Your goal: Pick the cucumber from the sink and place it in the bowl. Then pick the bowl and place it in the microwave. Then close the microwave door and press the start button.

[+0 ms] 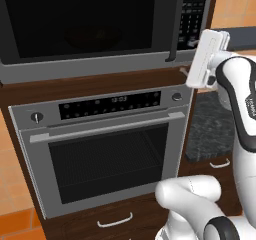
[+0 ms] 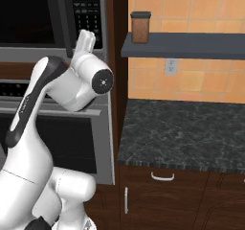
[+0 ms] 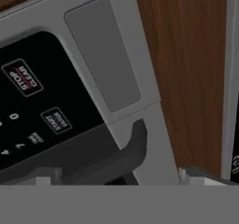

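The black microwave (image 1: 90,24) sits high in the wooden cabinet. Its door (image 1: 85,19) is shut flat, with the dark handle (image 1: 175,24) beside the keypad (image 1: 192,11). My gripper (image 1: 196,59) is close to the keypad's lower right end, also seen at the gripper (image 2: 86,35). In the hand view the gripper (image 3: 116,174) is open with nothing between the fingertips (image 3: 44,174). It faces the keypad (image 3: 37,111), where the START button (image 3: 56,120) lies left of centre below STOP/CLEAR (image 3: 22,77). A faint brownish shape (image 1: 92,36) behind the glass is too dim to identify. The cucumber and sink are out of view.
A steel wall oven (image 1: 105,149) with a bar handle sits under the microwave. To the right lies a dark stone counter (image 2: 182,133) with drawers below. Above it, a dark shelf (image 2: 191,44) carries a brown jar (image 2: 140,28). A wooden panel (image 3: 186,69) borders the keypad.
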Controlling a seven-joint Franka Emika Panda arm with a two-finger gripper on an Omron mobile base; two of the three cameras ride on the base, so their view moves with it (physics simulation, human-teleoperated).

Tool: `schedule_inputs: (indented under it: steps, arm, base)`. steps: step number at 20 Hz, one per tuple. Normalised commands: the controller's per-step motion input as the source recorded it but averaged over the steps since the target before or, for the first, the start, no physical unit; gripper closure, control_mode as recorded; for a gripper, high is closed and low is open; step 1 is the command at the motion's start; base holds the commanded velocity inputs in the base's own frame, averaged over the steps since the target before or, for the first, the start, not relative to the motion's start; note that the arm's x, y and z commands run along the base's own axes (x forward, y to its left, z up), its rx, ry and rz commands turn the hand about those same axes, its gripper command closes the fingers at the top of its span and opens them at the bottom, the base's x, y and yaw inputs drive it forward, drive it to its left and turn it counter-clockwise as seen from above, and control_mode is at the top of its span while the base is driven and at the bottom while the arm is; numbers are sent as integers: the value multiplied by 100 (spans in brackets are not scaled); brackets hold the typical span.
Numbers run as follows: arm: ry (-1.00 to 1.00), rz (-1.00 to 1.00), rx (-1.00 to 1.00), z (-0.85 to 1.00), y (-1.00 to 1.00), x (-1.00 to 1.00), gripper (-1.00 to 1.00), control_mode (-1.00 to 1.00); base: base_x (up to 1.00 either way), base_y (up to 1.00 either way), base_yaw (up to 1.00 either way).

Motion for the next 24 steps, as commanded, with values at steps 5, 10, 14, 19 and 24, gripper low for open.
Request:
schedule_inputs:
  steps: [5,10,14,19,24]
  arm:
    - [8,1,0,0,0,34,-100,-100]
    - [6,2,0,0,0,39,-100,-100]
    - [6,4,1,-1,0,44,-100,-100]
    - [2,7,0,-16,0,42,-100,-100]
    - [0,7,0,-21,19,-39,-100,-100]
  base:
    - [0,0,0]
    - [0,0,0]
    - [0,0,0]
    - [0,0,0]
    - [0,0,0]
